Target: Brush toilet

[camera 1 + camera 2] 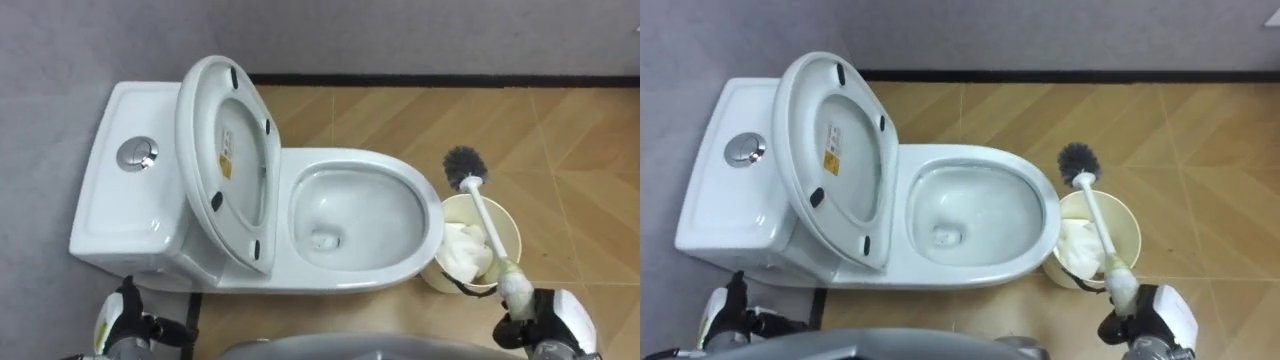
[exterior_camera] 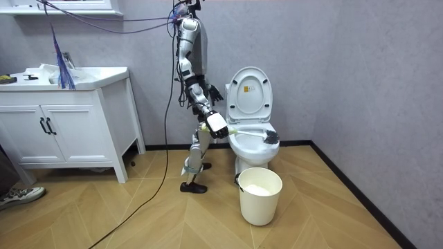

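Left hand point(image 1: 122, 322): low at the near-left corner of the left eye view, in front of the tank; I cannot tell whether it is open or closed.
Tank point(image 1: 115, 200): white, at the toilet's left end, against the grey wall.
Flush button point(image 1: 137, 154): round and chrome, on the tank's top.
Seat and lid point(image 1: 228, 150): both raised, leaning back toward the tank.
Bowl point(image 1: 352, 160): uncovered, with a little water at the bottom.
Toilet brush point(image 1: 484, 220): held up in the air. Its white handle slants across the bucket's mouth and up to the dark bristle head point(image 1: 463, 165). The head sits just beside the bowl's front rim and outside the bowl.
Bucket point(image 1: 508, 225): cream, standing on the wooden floor point(image 1: 560, 150) just beside the toilet's front end, with something white and crumpled point(image 1: 462, 252) inside.
Right hand point(image 1: 540, 322): at the near-right corner, fingers curled around the low end of the brush handle.
Robot's stance: in the room view it stands upright on the floor at the toilet's side, on the room view's left of it, between the white vanity cabinet point(image 2: 66, 131) and the toilet.
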### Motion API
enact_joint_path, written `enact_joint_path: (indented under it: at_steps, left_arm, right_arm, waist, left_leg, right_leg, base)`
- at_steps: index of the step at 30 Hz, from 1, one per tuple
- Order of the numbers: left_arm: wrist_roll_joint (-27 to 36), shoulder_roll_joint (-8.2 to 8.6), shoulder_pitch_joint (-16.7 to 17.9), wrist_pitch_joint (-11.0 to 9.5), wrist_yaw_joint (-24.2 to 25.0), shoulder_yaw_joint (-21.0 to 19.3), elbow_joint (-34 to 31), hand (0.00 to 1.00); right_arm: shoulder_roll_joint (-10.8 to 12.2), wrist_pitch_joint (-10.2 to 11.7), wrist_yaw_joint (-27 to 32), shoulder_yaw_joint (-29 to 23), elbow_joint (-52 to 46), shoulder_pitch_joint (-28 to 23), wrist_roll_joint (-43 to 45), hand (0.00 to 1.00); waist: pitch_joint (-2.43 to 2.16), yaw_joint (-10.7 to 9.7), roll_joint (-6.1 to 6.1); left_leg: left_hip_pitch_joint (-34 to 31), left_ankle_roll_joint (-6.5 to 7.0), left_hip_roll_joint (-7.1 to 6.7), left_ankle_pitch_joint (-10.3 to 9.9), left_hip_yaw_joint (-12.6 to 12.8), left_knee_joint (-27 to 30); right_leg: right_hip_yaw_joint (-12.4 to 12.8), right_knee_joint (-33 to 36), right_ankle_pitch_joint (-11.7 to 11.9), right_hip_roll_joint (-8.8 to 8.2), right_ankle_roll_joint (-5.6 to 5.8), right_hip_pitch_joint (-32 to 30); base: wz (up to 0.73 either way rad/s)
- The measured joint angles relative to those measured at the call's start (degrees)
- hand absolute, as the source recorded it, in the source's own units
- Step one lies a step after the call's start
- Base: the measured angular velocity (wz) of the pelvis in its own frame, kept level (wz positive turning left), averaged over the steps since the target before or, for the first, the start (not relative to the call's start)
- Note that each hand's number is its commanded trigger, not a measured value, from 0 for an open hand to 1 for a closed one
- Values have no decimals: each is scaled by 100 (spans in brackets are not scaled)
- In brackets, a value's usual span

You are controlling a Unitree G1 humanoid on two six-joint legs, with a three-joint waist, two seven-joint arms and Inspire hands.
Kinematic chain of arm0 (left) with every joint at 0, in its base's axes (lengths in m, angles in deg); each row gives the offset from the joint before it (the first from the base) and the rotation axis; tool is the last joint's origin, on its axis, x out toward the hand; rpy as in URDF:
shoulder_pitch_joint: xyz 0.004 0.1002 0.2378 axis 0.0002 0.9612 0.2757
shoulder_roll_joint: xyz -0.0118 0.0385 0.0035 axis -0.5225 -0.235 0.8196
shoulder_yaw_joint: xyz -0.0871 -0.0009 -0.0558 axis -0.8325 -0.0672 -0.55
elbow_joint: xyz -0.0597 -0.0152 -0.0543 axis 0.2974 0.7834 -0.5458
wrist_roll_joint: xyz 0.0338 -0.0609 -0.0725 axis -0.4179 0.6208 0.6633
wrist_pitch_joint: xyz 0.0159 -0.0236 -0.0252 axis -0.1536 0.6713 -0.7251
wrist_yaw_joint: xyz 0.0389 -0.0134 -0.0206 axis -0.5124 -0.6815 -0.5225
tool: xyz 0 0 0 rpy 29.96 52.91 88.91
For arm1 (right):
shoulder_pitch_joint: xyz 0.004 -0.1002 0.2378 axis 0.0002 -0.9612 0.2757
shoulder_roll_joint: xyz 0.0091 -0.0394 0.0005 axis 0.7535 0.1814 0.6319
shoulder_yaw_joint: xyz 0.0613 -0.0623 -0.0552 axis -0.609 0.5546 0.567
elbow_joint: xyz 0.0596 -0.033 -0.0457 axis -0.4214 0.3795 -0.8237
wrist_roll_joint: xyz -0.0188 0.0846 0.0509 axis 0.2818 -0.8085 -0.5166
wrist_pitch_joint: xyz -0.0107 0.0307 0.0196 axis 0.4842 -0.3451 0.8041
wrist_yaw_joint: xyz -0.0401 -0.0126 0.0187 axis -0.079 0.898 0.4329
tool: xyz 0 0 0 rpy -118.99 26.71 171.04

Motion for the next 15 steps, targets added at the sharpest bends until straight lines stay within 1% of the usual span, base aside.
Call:
enact_joint_path:
  at_steps: [2,7,8,9,10,12,15]
  left_arm:
    - [-31,7,-35,-5,2,6,188,0]
    - [-145,61,30,-3,30,-13,198,0]
    - [-192,61,30,-3,31,-14,194,0]
    - [-242,61,25,-3,31,-16,175,0]
    - [-252,62,26,-8,33,-14,157,0]
    - [-252,62,41,-11,34,-13,132,0]
    - [-249,62,96,-12,31,-18,146,0]
  right_arm:
    - [6,55,47,8,1,-1,-26,100]
    - [25,106,138,-12,43,-36,-23,100]
    - [36,109,153,-24,44,-45,-23,68]
    - [57,110,176,-44,44,-54,-24,10]
    - [65,128,211,-44,43,-76,-31,0]
    - [79,188,266,-51,44,-122,-64,0]
    - [96,229,386,-51,168,-148,-119,0]
  waist:
    - [1,-22,54]
    - [-3,-51,41]
    - [-6,-51,34]
    - [-9,-57,21]
    - [-17,-84,13]
    - [-29,-136,11]
    - [-37,-130,8]
  left_leg:
    - [26,-1,0,3,9,-24]
    - [6,-2,-5,4,9,-24]
    - [5,-2,-5,4,9,-23]
    - [5,-3,-6,4,9,-24]
    - [6,-3,-7,4,8,-29]
    - [10,-3,-7,4,5,-44]
    - [53,-5,-7,5,-2,-71]
  right_leg:
    - [13,5,0,4,0,0]
    - [27,-93,1,6,-1,-1]
    - [30,-98,1,6,-1,-1]
    - [40,-110,1,7,-1,-1]
    - [39,-142,3,7,0,12]
    - [33,-190,19,13,-2,37]
    - [52,-189,33,23,-6,66]
  base:
    - [-6]
    - [0]
    - [0]
    - [-4]
    - [0]
    - [0]
    - [-5]
